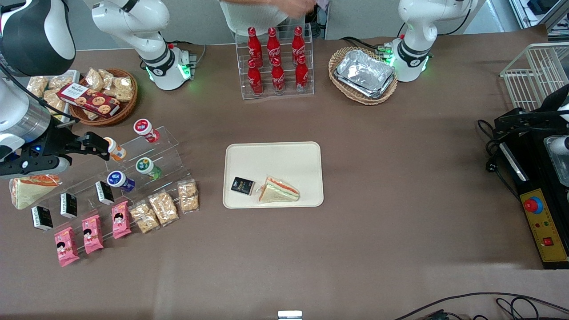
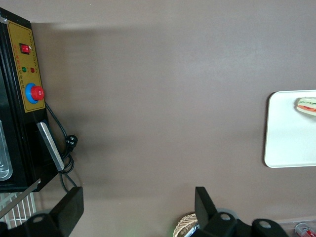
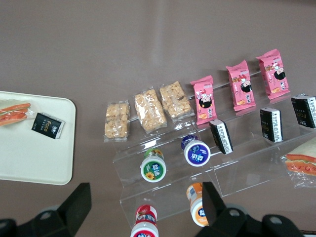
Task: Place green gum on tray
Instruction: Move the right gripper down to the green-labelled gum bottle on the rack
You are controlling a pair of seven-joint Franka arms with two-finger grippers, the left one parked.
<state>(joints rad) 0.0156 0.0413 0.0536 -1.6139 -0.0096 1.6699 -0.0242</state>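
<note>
The green gum (image 1: pixel 149 168) lies on a step of a clear acrylic stand (image 1: pixel 171 153), its white lid with the green label facing the front camera. It also shows in the right wrist view (image 3: pixel 153 168). The cream tray (image 1: pixel 275 155) lies flat at mid-table and holds a sandwich (image 1: pixel 279 190) and a small black packet (image 1: pixel 242 186). The tray also shows in the right wrist view (image 3: pixel 29 158) and the left wrist view (image 2: pixel 286 143). My gripper (image 1: pixel 97 146) is open and empty above the stand, beside the orange gum (image 1: pixel 115 149), apart from the green gum. In the right wrist view the gripper (image 3: pixel 145 205) straddles the red gum (image 3: pixel 144 222).
The stand also holds a blue gum (image 1: pixel 120 181), a red gum (image 1: pixel 146 130), black packets (image 1: pixel 104 192) and pink packets (image 1: pixel 92 233). Snack bags (image 1: pixel 163 207) lie at its foot. A cola rack (image 1: pixel 275 60), two wicker baskets (image 1: pixel 104 95) (image 1: pixel 362 95) and foil trays (image 1: pixel 365 73) stand farther from the front camera.
</note>
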